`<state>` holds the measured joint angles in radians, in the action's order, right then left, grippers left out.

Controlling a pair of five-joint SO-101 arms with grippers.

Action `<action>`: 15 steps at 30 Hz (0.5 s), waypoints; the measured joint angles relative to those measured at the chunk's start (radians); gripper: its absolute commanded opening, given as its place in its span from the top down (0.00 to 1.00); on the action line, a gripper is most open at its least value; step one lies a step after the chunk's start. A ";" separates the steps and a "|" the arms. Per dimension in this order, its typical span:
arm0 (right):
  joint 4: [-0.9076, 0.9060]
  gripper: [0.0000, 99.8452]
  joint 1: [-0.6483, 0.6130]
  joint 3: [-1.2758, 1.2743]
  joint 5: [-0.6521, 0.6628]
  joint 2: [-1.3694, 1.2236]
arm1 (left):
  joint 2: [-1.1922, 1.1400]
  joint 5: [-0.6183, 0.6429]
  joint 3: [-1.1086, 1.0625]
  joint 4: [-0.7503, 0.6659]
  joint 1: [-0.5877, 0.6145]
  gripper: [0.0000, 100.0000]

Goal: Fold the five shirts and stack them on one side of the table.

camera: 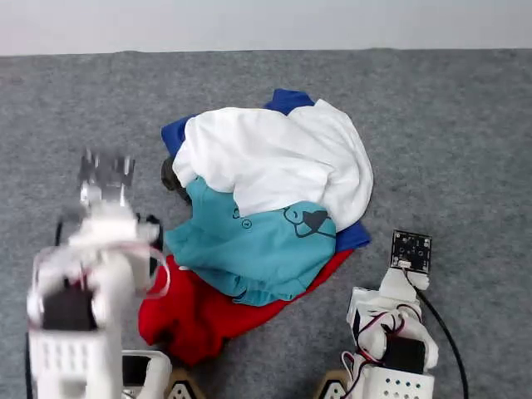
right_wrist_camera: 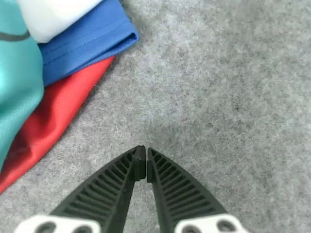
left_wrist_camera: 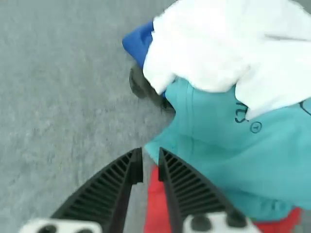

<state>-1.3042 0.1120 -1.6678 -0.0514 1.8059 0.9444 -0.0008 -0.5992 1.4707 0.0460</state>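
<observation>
So, unfolded heap mid-table (camera: 449, 125), white shirt (camera: 274, 162) on top, teal shirt (camera: 258, 245) under it, red shirt (camera: 199, 312) and blue shirt (camera: 287, 101) lowest, left gripper (left_wrist_camera: 150, 165) parted a sliver, empty, by the teal edge, right gripper (right_wrist_camera: 146, 162) pinched closed, empty, over grey table.

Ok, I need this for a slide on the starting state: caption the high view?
Heaped unfolded on the grey table: white shirt atop teal shirt, blue shirt and red shirt.

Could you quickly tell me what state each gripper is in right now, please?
Left gripper: slightly open, holding nothing.
Right gripper: closed, holding nothing.
</observation>
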 measured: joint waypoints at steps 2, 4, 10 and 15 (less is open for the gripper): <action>0.000 0.99 0.000 0.000 0.000 0.000 | -0.196 0.000 0.187 0.104 0.000 0.93; 0.000 0.99 0.000 0.000 0.000 0.000 | -0.379 -0.003 0.361 0.199 -0.003 0.93; 0.000 0.99 0.000 0.000 0.000 0.000 | -0.741 -0.199 0.557 0.253 -0.091 0.92; 0.000 0.99 0.000 0.000 0.000 0.000 | -0.798 -0.244 0.569 0.253 -0.212 0.87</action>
<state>-1.3042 0.1120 -1.6678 -0.0514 1.8059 0.1465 -0.2447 -0.0299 1.7238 -0.1657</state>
